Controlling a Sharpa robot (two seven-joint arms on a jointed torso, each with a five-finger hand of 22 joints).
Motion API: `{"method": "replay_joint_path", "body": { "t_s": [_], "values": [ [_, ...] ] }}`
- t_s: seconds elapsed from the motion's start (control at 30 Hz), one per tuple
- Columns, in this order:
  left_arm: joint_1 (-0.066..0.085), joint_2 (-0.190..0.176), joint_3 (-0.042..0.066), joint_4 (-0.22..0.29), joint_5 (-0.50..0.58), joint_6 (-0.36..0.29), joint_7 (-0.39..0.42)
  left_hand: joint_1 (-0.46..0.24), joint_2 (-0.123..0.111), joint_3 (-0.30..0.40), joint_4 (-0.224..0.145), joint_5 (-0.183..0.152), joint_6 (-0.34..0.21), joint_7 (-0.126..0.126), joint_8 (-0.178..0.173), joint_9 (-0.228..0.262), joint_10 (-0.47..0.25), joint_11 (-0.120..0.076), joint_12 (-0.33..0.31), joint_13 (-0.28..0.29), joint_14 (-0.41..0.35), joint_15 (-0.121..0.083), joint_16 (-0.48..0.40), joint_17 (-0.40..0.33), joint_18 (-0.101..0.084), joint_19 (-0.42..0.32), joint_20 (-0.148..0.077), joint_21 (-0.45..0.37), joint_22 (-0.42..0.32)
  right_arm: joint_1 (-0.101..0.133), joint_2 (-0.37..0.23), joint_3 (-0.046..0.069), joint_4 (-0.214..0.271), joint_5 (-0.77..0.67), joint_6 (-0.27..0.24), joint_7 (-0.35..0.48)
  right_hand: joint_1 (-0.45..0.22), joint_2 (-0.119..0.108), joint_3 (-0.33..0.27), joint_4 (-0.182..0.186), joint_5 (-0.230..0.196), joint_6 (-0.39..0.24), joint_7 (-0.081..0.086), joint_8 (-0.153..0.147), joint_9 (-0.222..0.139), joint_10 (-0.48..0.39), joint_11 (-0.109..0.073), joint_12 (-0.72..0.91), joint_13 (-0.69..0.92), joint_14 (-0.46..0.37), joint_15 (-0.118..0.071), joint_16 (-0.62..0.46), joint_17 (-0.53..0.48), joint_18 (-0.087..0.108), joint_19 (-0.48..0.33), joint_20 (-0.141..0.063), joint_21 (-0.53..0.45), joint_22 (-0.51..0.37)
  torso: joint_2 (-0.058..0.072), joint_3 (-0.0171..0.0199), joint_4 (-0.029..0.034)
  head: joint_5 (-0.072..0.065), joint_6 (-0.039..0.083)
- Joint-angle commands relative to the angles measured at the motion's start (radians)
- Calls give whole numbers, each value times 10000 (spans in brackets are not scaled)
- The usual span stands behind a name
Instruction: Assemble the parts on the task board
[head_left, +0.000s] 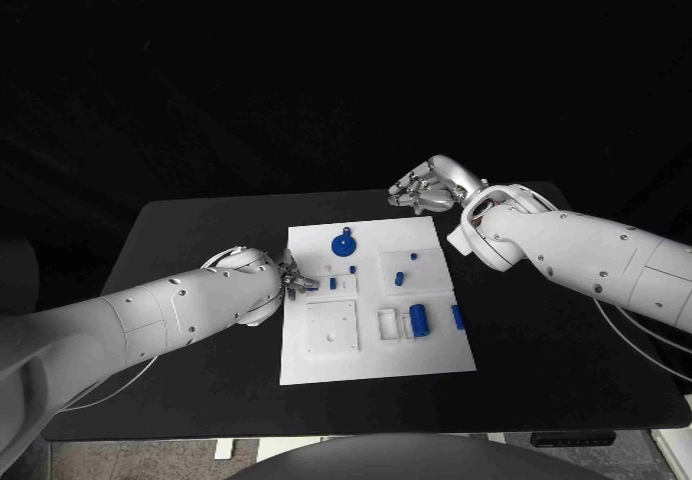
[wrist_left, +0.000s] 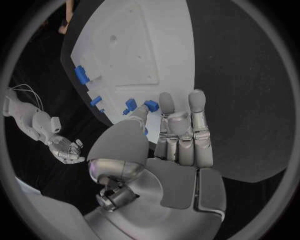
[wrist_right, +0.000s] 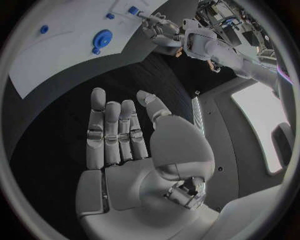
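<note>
The white task board (head_left: 372, 345) lies mid-table. On it are a round blue part (head_left: 343, 245), a blue cylinder (head_left: 420, 320), a blue piece (head_left: 457, 317) by the right edge and small blue pegs (head_left: 333, 283). My left hand (head_left: 297, 282) hovers at the board's left edge with partly curled fingers and nothing in it. In the left wrist view the thumb (wrist_left: 139, 116) of the left hand (wrist_left: 178, 137) points at a small blue peg (wrist_left: 150, 104) just beyond its tip. My right hand (head_left: 426, 188) is off the board's far right corner, its palm (wrist_right: 134, 165) flat and bare.
The board has a square recessed block (head_left: 330, 328) and white fixtures (head_left: 389, 322) beside the cylinder. Bare black table (head_left: 562, 350) stretches to the right and left of the board. The right forearm (head_left: 577, 255) hangs over the table's right side.
</note>
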Motion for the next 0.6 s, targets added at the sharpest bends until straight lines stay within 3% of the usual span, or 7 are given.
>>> {"method": "replay_joint_path", "body": {
  "t_s": [0.03,0.07,0.13,0.27,0.43,0.6],
  "values": [
    [-66,17,-46,-11,199,443,-37,463,294,385,-442,458,13,12,-92,-683,-28,28,23,-17,-15,41,30,40,0,-48,59,-41,194,0,0,5,19,-4,103,56,-46,9,-10,-30,36,-46,16,20,2,-51,-14,-68,-9,-65,-24,-27,-12,-54,-6,-33,-39,9,2,-4,2,0,-1],
    [-66,20,-46,-7,248,451,-9,678,407,659,-679,394,6,7,-114,-700,-43,23,16,-19,-14,31,46,60,-7,-58,52,-37,195,0,0,5,19,-4,103,56,-46,9,-10,-30,36,-46,16,20,2,-51,-14,-68,-9,-65,-24,-27,-12,-54,-6,-33,-39,9,2,-6,-1,2,4],
    [-66,24,-46,0,334,452,45,896,462,1467,-1160,-100,5,35,-121,-713,-56,29,1,-25,-22,21,61,77,-23,-78,39,-22,198,0,0,5,17,-4,102,55,-46,9,-10,-30,36,-46,16,20,2,-51,-14,-68,-9,-65,-24,-27,-12,-54,-6,-33,-39,9,2,-6,-1,4,4],
    [-66,24,-46,12,520,407,149,855,386,2462,-1726,-219,73,-14,151,-562,-2,-6,2,-28,8,21,138,191,-19,-90,33,23,201,0,-2,5,13,-3,101,54,-46,9,-10,-30,36,-46,16,20,2,-51,-14,-68,-9,-65,-24,-27,-12,-54,-6,-33,-39,9,4,-6,1,-2,-1],
    [-66,-6,-44,43,818,237,271,832,385,3057,-2115,-314,93,-120,847,-78,118,-40,-51,-57,55,-11,253,392,-26,-112,5,103,198,0,-4,5,11,-3,99,55,-46,9,-10,-30,36,-46,16,20,2,-51,-14,-68,-9,-65,-24,-27,-12,-54,-6,-33,-39,9,0,-4,2,-8,3],
    [-66,-51,-41,96,1075,118,342,783,376,3205,-2186,-341,98,-161,1095,183,182,-73,-83,-61,76,-28,305,500,-29,-112,-13,149,194,0,-10,5,11,-3,96,60,-53,15,0,-18,44,-46,17,21,4,-48,-14,-67,-13,-61,-23,-29,-14,-53,0,-32,-47,14,1,-6,3,-20,11]
  ]
}}
